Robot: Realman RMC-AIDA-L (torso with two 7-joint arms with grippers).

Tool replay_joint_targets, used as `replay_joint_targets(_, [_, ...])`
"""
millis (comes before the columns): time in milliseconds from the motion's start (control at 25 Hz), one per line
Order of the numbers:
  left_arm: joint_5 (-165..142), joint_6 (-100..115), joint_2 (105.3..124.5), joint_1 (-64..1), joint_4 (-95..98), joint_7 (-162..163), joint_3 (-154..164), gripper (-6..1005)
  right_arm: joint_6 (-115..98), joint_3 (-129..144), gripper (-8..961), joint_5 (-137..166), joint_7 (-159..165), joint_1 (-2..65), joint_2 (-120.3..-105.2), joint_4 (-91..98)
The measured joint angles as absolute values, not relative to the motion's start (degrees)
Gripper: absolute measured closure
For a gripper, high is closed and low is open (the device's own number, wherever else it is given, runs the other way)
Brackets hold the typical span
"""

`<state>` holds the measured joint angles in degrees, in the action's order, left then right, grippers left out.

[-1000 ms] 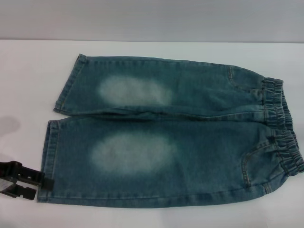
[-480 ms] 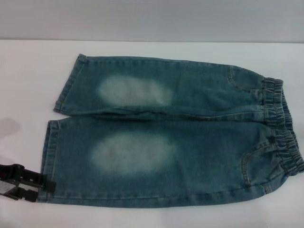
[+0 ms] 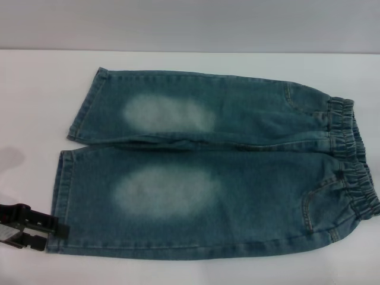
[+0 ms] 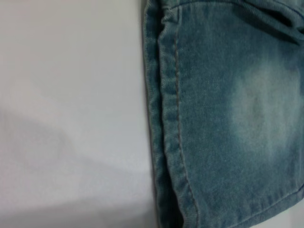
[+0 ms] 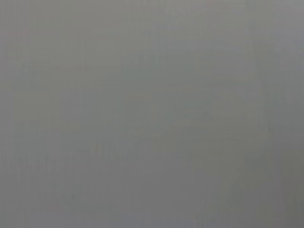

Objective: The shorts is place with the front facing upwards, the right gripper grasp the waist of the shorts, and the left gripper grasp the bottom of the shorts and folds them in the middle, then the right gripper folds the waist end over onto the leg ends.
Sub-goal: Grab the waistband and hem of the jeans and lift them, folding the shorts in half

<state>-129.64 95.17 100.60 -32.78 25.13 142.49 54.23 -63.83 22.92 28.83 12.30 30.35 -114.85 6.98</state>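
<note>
The shorts (image 3: 237,178) lie flat on the white table, front up, with a pale oval patch on each leg. The waist (image 3: 356,160), a ruffled elastic band, is at the right. The leg ends (image 3: 62,184) are at the left, the far leg's hem (image 3: 86,107) behind the near one. My left gripper (image 3: 50,236) is at the near leg's front left corner. It is open, and its upper finger (image 3: 56,225) overlaps the hem. The left wrist view shows that stitched hem (image 4: 166,118) close up beside bare table. My right gripper is out of view.
The white table (image 3: 35,107) extends left of the leg ends and behind the shorts to a grey wall. The waist reaches almost to the head view's right border. The right wrist view shows only a plain grey surface.
My left gripper has edged slightly right toward the near leg's hem. The shorts have not moved.
</note>
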Motion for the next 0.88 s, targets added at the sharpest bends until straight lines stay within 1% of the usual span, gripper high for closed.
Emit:
replay_joint_targets(200, [-129.66, 95.17, 100.59, -32.78, 25.13, 142.58, 54.28, 214, -63.86, 22.94, 461, 28.83, 12.3, 30.32, -114.76, 6.79])
replay_joint_targets(600, [-129.73, 95.02, 101.41, -32.92, 25.13, 142.56, 54.31, 215, -63.9, 22.94, 460, 28.83, 12.3, 30.36, -114.48, 6.58])
replay_joint_targets(880, [-129.73, 94.65, 101.63, -33.47, 25.14, 142.55, 54.12, 214, -63.66, 22.94, 461, 28.83, 12.3, 30.48, -114.36, 6.4])
